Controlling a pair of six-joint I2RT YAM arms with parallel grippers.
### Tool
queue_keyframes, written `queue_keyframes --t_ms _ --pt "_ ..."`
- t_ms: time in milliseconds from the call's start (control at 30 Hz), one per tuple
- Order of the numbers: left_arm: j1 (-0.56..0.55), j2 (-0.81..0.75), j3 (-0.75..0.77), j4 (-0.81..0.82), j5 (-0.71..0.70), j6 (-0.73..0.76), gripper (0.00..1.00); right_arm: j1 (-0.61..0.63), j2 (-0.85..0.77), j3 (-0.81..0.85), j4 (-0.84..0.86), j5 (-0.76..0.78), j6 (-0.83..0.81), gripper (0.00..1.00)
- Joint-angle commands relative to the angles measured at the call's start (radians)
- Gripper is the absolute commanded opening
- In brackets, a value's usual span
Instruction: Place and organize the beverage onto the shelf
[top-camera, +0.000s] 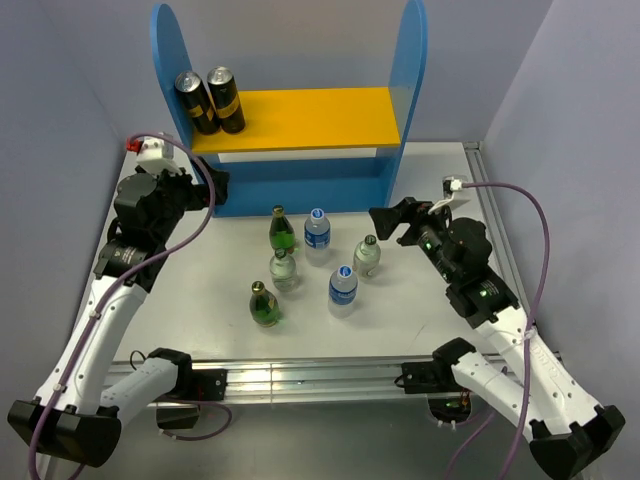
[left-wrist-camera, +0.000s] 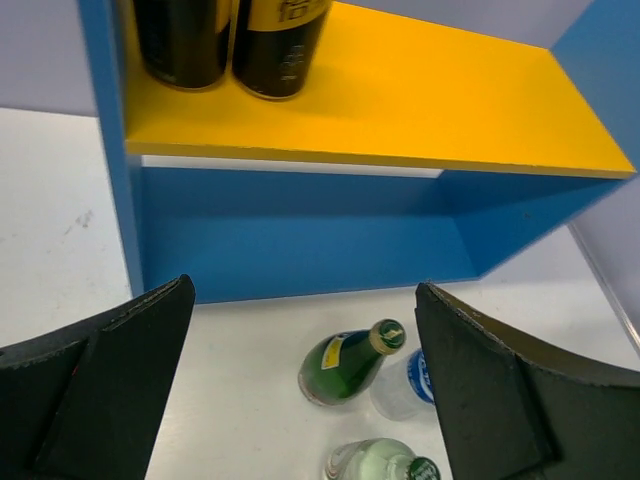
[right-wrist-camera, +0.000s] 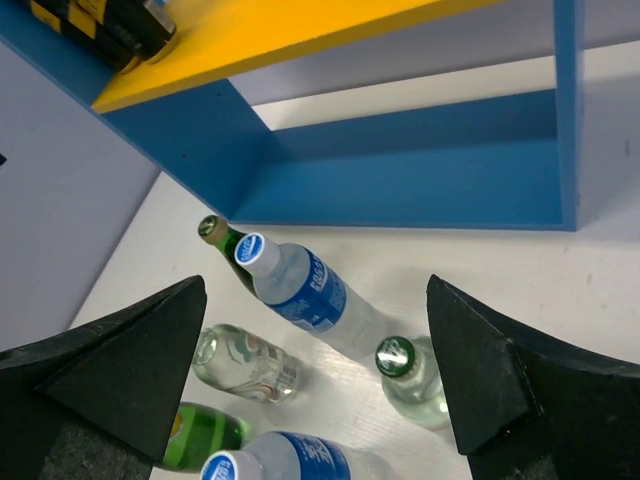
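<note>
The shelf (top-camera: 300, 118) stands at the back of the table, with blue side panels and a yellow upper board. The bottles stand loose on the table in front of it: two dark green (top-camera: 283, 228) (top-camera: 264, 304), two pale clear glass (top-camera: 367, 255) (top-camera: 283, 268), and two clear plastic with blue caps (top-camera: 317, 232) (top-camera: 342, 285). My left gripper (top-camera: 215, 185) is open and empty by the shelf's left panel, up and left of the bottles (left-wrist-camera: 350, 365). My right gripper (top-camera: 385, 222) is open and empty just right of the cluster, above the bottles (right-wrist-camera: 310, 295).
Two black-and-gold cans (top-camera: 208, 100) stand at the left end of the upper board (left-wrist-camera: 400, 100). The lower level (right-wrist-camera: 420, 160) holds nothing. A metal rail (top-camera: 300, 375) runs along the table's near edge. A white connector (top-camera: 455, 185) sits on my right arm's wrist.
</note>
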Motion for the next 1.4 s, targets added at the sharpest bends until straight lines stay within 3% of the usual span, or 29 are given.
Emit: queue_keyframes --t_ms 0,200,333,367,467,767,1133,1300,1367 --pt "0.003 0.012 0.027 -0.014 -0.113 -0.004 0.99 0.029 -0.064 -0.013 -0.044 0.135 -0.036 0.98" --pt "0.01 0.013 0.035 -0.045 -0.213 -0.005 0.99 0.072 -0.069 -0.017 -0.181 0.299 0.008 0.92" --pt "0.01 0.018 0.033 -0.05 -0.236 0.002 0.99 0.268 -0.014 0.009 -0.275 0.606 0.053 0.92" --pt "0.01 0.019 0.035 -0.051 -0.239 0.006 0.99 0.37 0.002 0.012 -0.288 0.729 0.065 0.93" --pt "0.01 0.023 0.032 -0.054 -0.244 0.007 0.99 0.516 0.074 0.026 -0.336 0.853 0.117 0.94" --pt "0.01 0.019 0.02 -0.047 -0.25 0.015 0.99 0.532 0.207 -0.053 -0.211 0.945 0.137 0.95" --pt "0.01 0.021 0.017 -0.048 -0.259 0.018 0.99 0.517 0.362 -0.097 -0.01 0.95 0.148 0.91" --pt "0.01 0.015 0.015 -0.047 -0.267 0.018 0.99 0.485 0.443 -0.099 0.034 0.964 0.166 0.85" --pt "0.01 0.013 0.017 -0.047 -0.267 0.018 0.99 0.475 0.469 -0.1 0.043 0.971 0.163 0.77"
